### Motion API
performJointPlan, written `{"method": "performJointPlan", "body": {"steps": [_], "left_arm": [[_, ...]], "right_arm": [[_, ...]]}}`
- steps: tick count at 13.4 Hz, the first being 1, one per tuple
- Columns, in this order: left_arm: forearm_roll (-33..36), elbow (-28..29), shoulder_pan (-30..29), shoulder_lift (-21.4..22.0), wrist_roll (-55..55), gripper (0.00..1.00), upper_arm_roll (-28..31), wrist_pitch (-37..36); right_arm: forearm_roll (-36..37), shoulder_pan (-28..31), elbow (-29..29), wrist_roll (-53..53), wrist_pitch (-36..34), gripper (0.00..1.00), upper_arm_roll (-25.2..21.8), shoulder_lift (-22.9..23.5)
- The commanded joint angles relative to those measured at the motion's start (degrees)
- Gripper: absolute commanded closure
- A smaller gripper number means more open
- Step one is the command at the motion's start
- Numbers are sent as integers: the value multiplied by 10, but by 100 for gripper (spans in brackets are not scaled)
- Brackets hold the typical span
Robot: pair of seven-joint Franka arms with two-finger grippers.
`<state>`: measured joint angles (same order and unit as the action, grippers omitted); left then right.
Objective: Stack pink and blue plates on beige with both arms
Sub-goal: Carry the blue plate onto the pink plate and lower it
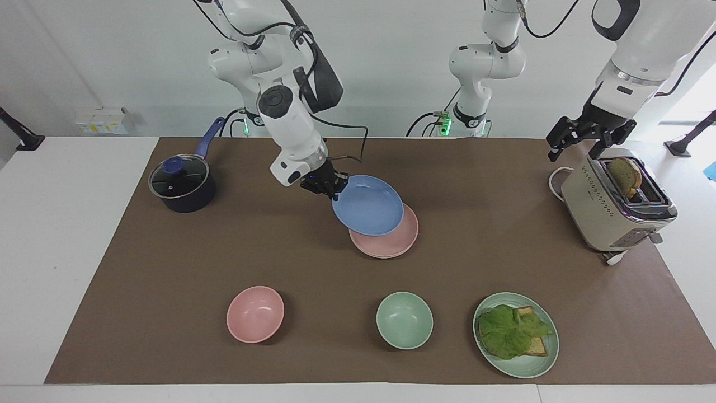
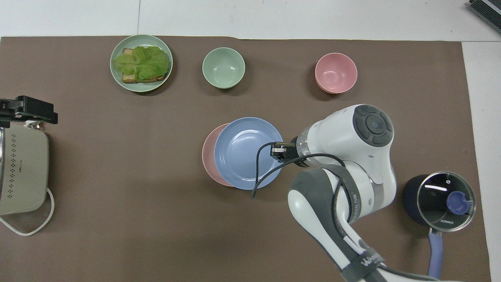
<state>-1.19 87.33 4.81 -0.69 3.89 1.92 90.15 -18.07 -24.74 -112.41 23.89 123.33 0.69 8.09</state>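
My right gripper (image 1: 334,188) (image 2: 278,150) is shut on the rim of the blue plate (image 1: 369,212) (image 2: 240,152). It holds the plate tilted in the air, over most of the pink plate (image 1: 394,243) (image 2: 208,156). The pink plate lies on the brown mat at the middle of the table, with only its edge showing past the blue one. My left gripper (image 1: 575,146) (image 2: 27,111) hangs open with nothing in it over the toaster's end farther from the robots.
A beige toaster (image 1: 609,212) (image 2: 21,172) with bread stands at the left arm's end. A lidded dark pot (image 1: 182,187) (image 2: 438,199) sits at the right arm's end. Farther out are a pink bowl (image 1: 255,313), a green bowl (image 1: 404,320) and a green plate (image 1: 526,368) of lettuce and bread.
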Motion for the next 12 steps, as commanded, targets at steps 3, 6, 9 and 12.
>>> {"method": "performJointPlan", "body": {"steps": [3,6,9,12], "left_arm": [[8,5,-5,6,-4,0,-3,-6],[8,5,-5,6,-4,0,-3,-6],[8,5,-5,6,-4,0,-3,-5],[8,5,-5,6,-4,0,-3,-6]], "right_arm": [[-62,-26,8,12,54,100,-3,35],[-71,-42,7,6,78,100,-3,60],[-71,-42,1,-12,87,100,-3,68],[-71,-42,-6,-24,89,100,-3,69]]}}
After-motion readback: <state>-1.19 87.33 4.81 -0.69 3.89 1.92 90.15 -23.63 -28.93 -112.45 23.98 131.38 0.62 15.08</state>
